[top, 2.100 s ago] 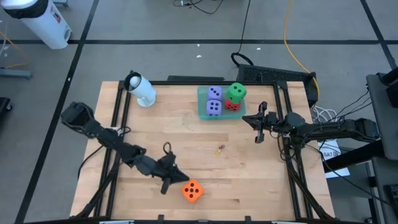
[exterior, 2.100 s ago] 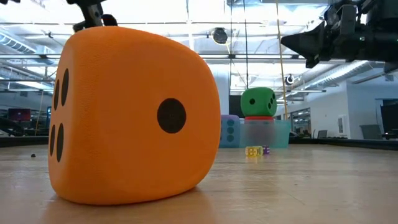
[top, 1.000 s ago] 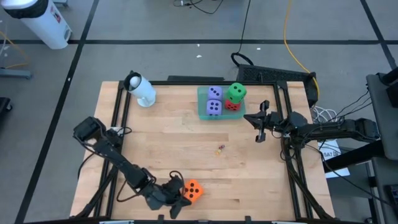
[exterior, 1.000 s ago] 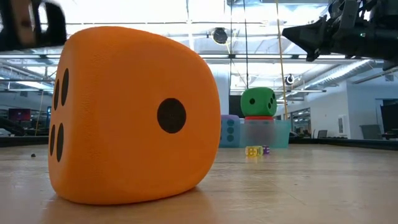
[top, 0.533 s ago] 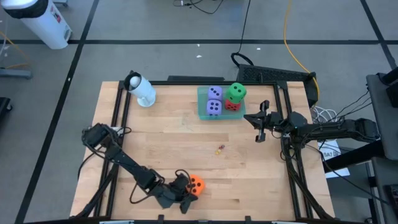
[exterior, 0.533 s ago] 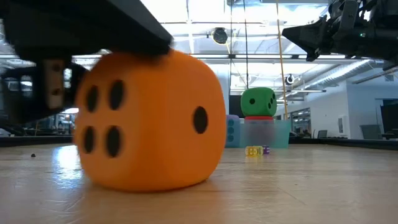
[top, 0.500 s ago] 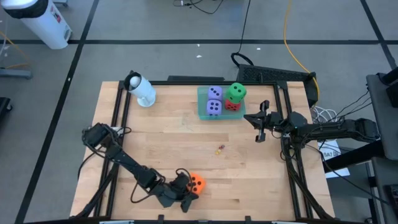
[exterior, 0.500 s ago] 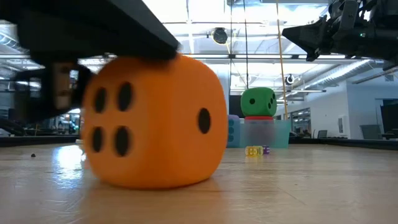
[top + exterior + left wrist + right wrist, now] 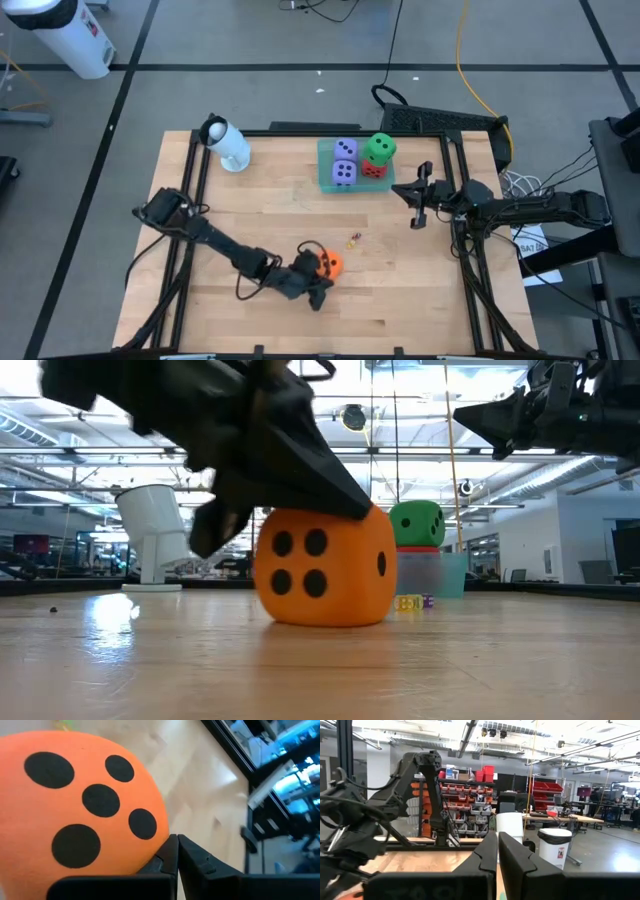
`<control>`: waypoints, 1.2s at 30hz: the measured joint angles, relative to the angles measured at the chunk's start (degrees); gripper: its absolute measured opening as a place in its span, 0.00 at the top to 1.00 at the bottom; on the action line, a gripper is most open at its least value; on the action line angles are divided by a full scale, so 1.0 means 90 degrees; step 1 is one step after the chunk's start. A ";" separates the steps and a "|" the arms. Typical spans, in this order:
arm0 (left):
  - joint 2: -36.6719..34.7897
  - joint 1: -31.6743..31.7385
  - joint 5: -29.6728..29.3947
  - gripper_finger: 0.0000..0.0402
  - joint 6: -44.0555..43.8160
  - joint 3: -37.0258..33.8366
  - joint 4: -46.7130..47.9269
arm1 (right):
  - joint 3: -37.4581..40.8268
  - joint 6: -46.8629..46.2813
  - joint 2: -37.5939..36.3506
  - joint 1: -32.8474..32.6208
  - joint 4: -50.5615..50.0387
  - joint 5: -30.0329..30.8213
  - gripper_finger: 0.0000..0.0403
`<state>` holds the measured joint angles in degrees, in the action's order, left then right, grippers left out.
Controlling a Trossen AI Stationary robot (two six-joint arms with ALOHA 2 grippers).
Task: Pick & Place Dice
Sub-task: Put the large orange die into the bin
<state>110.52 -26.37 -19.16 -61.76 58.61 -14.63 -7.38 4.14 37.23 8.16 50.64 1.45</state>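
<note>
Plainly orange die [image 9: 322, 566], dark pips.

Light wooden table [image 9: 300, 210]. On it: orange die [image 9: 329, 265], teal tray [image 9: 327, 180] at far edge, white cylinder [image 9: 228, 146], tiny trinket [image 9: 353, 239].

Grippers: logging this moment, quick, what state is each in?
Left gripper: shut, fingers beside the orange die, not gripping it.
Right gripper: shut, empty, beside the tray.

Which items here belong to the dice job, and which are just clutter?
Job:
orange die
green die
red die
two purple dice
tray

Lying about:
white cylinder
small trinket
</note>
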 joint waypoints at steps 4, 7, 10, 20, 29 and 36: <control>-0.0002 0.0318 -0.0056 0.99 -0.0004 0.0001 0.0194 | 0.0000 0.0000 0.0000 -0.0002 -0.0093 0.0000 0.98; -0.0002 0.0469 -0.0259 0.98 0.0022 0.0002 0.0304 | 0.0000 0.0000 0.0000 0.0000 -0.0101 0.0000 0.98; 0.0002 0.0573 -0.0364 0.97 0.0165 -0.0002 0.0311 | 0.0000 -0.0002 0.0000 -0.0002 -0.0105 0.0000 0.98; 0.0058 0.0692 -0.0609 0.99 0.0155 -0.0075 0.1135 | 0.0000 -0.0002 0.0002 0.0000 -0.0135 -0.0002 0.98; -0.0094 0.0665 -0.0880 0.99 -0.0063 -0.0034 0.1518 | 0.0000 -0.0002 0.0002 0.0000 -0.0159 -0.0002 0.98; -0.0879 0.0411 -0.0316 0.99 0.0597 -0.0031 0.1430 | 0.0001 -0.0002 0.0002 0.0000 -0.0190 -0.0002 0.98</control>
<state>102.61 -22.66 -22.00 -56.38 58.33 -1.76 -7.37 4.12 37.26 8.16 48.93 1.43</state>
